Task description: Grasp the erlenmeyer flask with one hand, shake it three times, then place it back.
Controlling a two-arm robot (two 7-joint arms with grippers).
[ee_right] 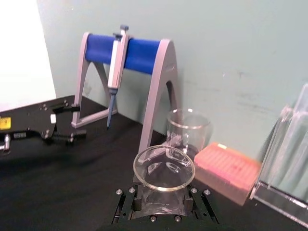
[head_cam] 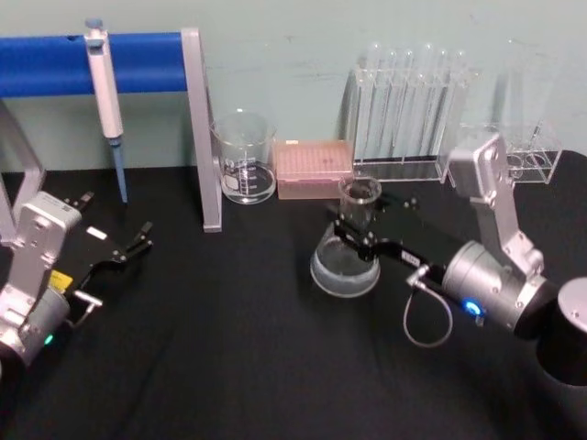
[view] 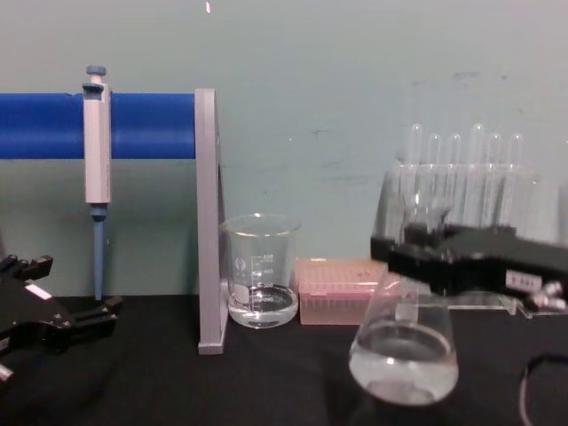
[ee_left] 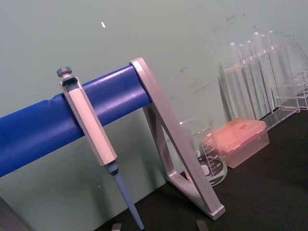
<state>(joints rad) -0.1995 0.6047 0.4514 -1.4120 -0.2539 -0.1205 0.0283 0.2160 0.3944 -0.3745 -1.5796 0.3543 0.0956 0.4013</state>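
step: we judge lifting | right hand clenched on flask neck, body tilted just below hand | left hand released, parked well apart | next: we need firm grip, short swings

Beaker, holding a little clear liquid, is noted upright on the black table, just beside the grey leg of a stand. A pipette is hung tip down from the stand's blue bar. A pink box is set just right of the beaker. Test tubes are held upright in a clear rack against the wall.
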